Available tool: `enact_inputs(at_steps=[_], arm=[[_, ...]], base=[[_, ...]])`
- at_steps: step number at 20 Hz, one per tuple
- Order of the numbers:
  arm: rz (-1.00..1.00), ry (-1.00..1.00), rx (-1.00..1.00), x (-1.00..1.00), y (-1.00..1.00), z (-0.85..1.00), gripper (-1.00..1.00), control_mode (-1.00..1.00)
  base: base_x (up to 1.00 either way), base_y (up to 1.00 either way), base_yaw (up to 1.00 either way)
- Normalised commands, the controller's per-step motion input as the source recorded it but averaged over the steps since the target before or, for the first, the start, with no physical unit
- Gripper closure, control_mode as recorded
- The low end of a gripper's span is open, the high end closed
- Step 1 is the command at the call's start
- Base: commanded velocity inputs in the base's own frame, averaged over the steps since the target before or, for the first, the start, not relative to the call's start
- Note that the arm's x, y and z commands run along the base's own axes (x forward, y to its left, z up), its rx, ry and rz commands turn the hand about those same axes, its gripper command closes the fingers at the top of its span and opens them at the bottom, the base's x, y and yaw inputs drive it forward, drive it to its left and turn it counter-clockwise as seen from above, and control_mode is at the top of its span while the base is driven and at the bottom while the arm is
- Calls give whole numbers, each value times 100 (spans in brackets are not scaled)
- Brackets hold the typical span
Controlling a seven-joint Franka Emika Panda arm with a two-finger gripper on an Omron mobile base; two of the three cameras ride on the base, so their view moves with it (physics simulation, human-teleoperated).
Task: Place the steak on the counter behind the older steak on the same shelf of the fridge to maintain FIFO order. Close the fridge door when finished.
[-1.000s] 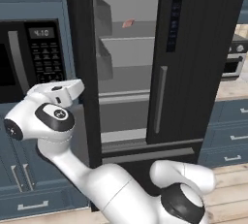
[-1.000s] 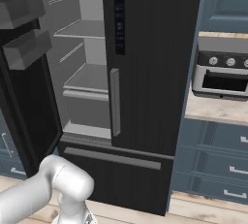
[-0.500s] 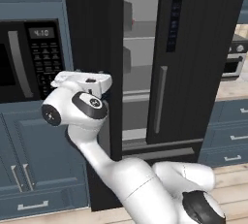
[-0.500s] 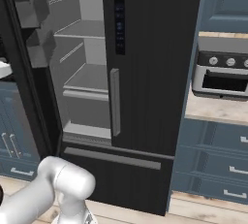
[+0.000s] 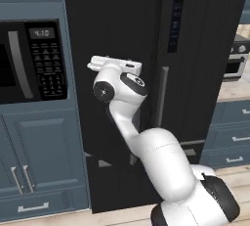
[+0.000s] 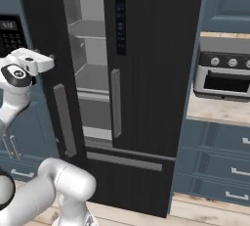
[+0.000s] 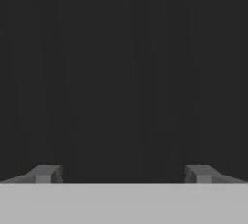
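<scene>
Fridge door (image 6: 49, 73) swung nearly shut, black panel just ahead of wide, empty pincer (image 7: 123, 173)

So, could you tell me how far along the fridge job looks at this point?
The steak's placement can't be confirmed from here. In hand: the open, empty gripper faces the glossy black fridge door, which stands nearly closed, with a narrow gap showing the grey interior in the right base view. Left: pushing that door fully shut.
</scene>
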Motion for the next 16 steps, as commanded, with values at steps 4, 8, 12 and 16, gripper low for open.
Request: enact_inputs(at_steps=[4, 8, 12, 16], arm=[[11, 0, 10, 84, -81, 15, -100, -100], [11, 0, 6, 76, -43, 24, -100, -100], [9, 0, 2, 59, -24, 38, -100, -100], [8, 0, 0, 42, -8, 46, -100, -100]], base=[[0, 0, 0], [0, 0, 0], [0, 0, 0], [0, 0, 0]])
